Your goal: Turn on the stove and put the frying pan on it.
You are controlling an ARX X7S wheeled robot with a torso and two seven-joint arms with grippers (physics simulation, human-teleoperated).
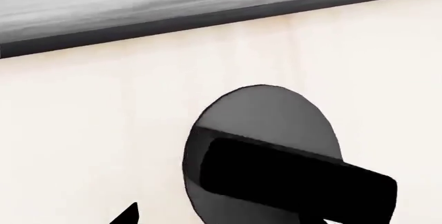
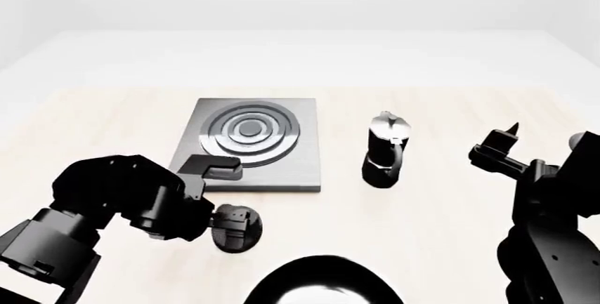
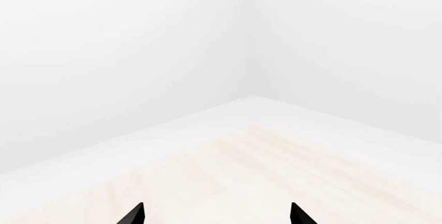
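My left gripper (image 2: 218, 228) hung just over the knob (image 2: 236, 228), fingers spread either side, not yet clamped; closing off-centre, I judged, could skid it without turning. The stove (image 2: 251, 144) lay just beyond, unlit as far as I could tell. The frying pan (image 2: 319, 283) waited nearest me. My right gripper (image 2: 511, 135) was open, empty.
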